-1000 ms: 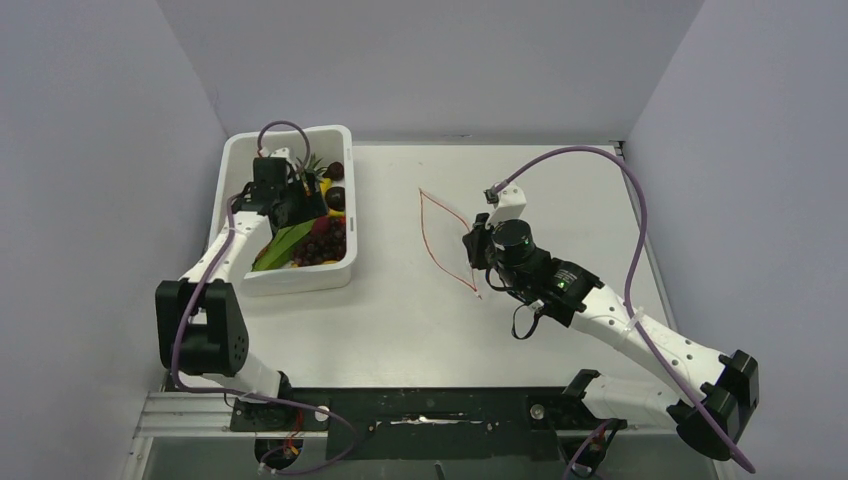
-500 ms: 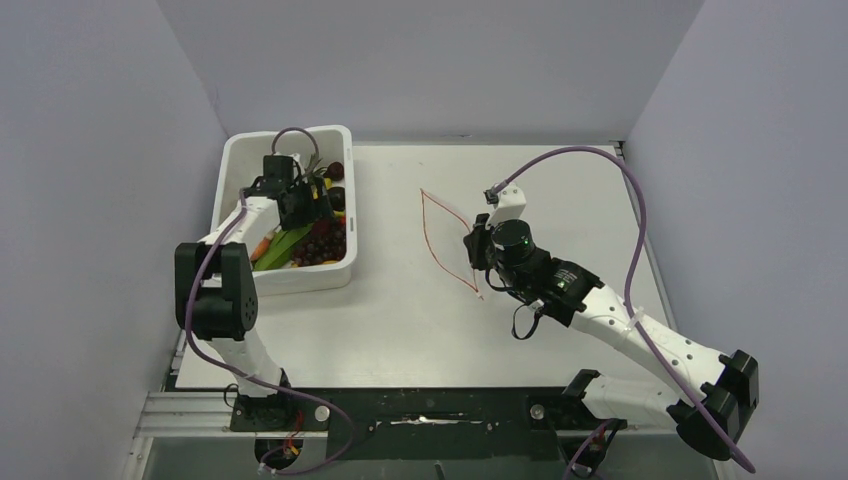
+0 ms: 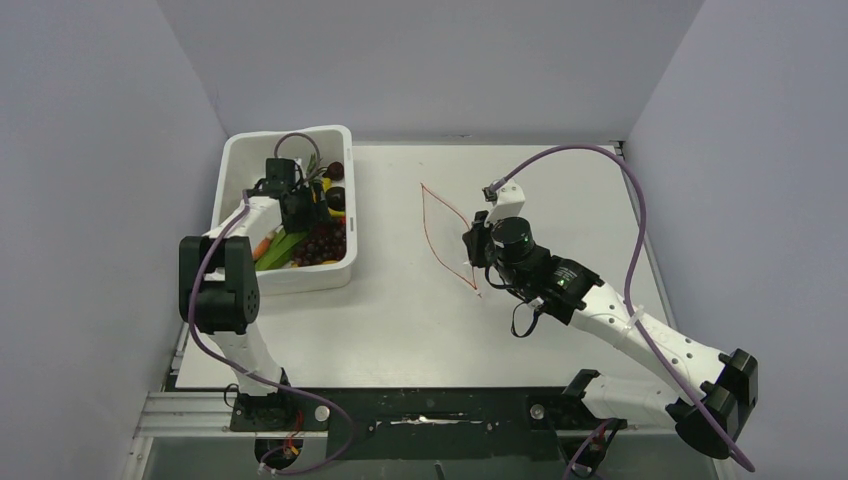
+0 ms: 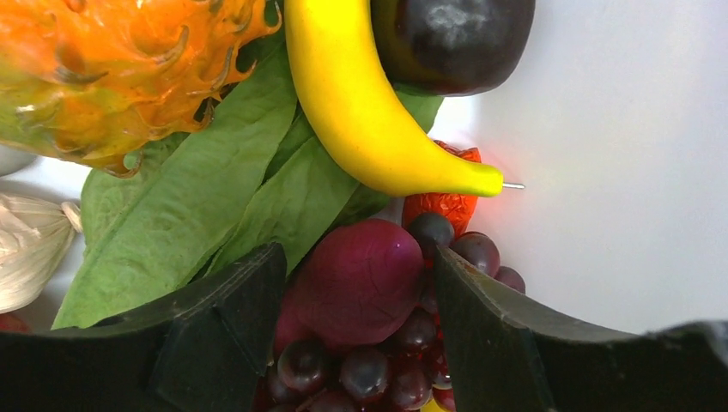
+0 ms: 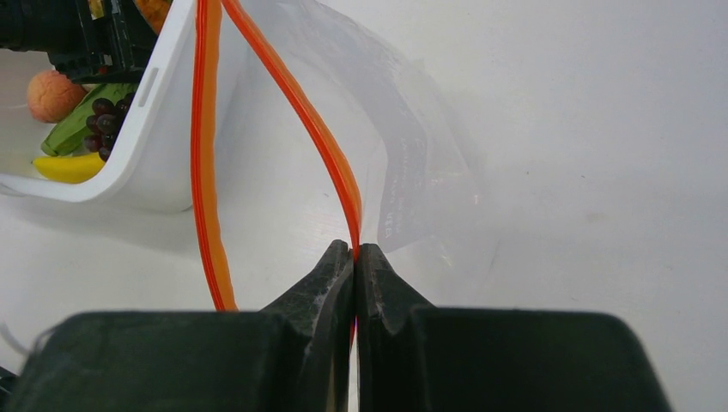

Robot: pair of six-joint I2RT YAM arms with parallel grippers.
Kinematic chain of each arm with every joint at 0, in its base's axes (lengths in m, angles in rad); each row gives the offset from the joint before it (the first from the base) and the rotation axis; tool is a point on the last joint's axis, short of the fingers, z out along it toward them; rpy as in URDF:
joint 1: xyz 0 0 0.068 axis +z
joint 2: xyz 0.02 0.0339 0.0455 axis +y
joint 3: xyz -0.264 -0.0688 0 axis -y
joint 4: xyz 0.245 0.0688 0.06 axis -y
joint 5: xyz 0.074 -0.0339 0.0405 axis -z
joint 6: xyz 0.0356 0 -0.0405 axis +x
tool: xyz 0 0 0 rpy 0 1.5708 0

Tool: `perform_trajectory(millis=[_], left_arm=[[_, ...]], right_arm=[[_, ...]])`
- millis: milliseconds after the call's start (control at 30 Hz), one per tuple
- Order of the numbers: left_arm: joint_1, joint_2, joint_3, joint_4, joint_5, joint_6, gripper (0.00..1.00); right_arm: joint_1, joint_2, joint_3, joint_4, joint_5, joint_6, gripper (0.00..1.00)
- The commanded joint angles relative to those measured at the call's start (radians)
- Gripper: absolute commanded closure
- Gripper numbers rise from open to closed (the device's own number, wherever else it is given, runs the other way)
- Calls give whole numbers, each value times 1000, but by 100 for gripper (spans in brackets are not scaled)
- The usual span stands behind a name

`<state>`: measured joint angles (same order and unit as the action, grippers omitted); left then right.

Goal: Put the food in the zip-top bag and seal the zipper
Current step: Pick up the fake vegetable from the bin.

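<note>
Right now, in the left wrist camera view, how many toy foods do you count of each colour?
Yellow: 1, the curved plastic banana
Orange: 1, the spiky pineapple body
Green: 1, the leafy bundle
Purple: 3, the dark glossy round fruit, the magenta round fruit, the dark grape bunch
Red: 1, the crinkled red piece
White: 1, the papery garlic-like bulb
Total: 8

Pale lavender-grey walls enclose a white bench on three sides. A black rail lines its near edge. Light falls soft and even.
</note>
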<state>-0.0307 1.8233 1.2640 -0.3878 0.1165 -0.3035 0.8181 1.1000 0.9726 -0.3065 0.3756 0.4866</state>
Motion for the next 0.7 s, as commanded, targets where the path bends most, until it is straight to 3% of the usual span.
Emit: perform_trajectory(millis=[0,267,667], left_arm=[[2,20,41,3,13,15,42],[-2,-18,35,-7,-15,9,57],[-32,-98,23,-30,-87,-7,69]], right_arm=[[3,-6,43,59,0,-3,100],[3,-16,35,46,18,-3,100],[4,5,32,32,29,14,100]])
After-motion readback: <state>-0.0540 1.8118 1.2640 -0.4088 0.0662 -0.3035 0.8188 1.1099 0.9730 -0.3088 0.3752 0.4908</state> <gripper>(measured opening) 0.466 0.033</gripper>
